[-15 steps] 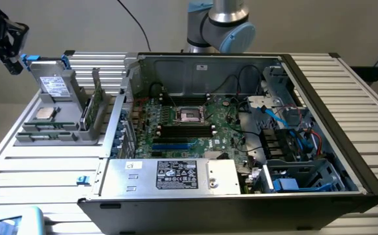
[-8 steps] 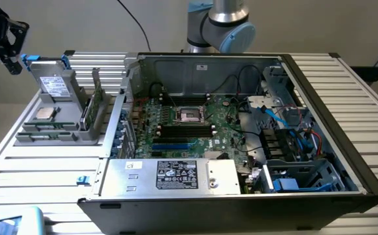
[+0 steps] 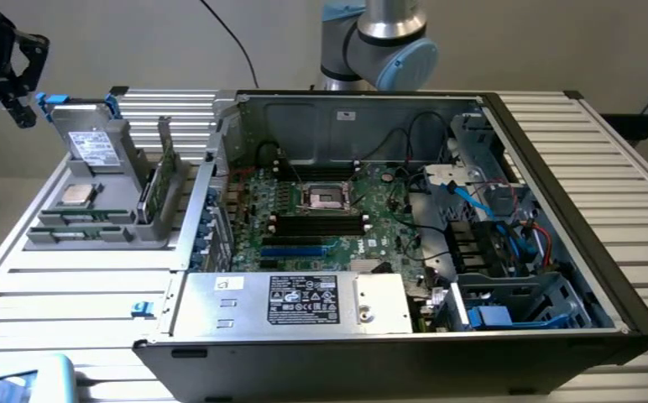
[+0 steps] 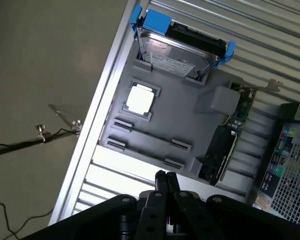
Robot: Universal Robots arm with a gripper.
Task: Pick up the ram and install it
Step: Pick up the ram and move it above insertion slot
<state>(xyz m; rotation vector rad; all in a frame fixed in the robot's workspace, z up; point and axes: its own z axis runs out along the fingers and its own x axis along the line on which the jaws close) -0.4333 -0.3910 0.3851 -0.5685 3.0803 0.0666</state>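
My black gripper (image 3: pixel 18 105) hangs high at the exterior view's left, above and beyond the far end of a grey parts holder (image 3: pixel 112 231). In the wrist view its fingertips meet at the gripper (image 4: pixel 165 176), shut with nothing between them. The ram (image 3: pixel 78 217) looks like a thin green strip standing on edge in the holder's near slots; from the wrist it is only a thin line (image 4: pixel 150 135). The open computer case (image 3: pixel 548 168) lies on the table, and its motherboard has long black slots (image 3: pixel 318 222) and blue slots (image 3: pixel 296 249).
The holder also carries a silver hard drive in a blue bracket (image 3: pixel 91 138) (image 4: pixel 180 47), a CPU (image 3: pixel 75 195) (image 4: pixel 140 99) and an upright green card with a metal bracket (image 3: pixel 162 180) (image 4: pixel 242 102). A power supply (image 3: pixel 290 302) fills the case's near side.
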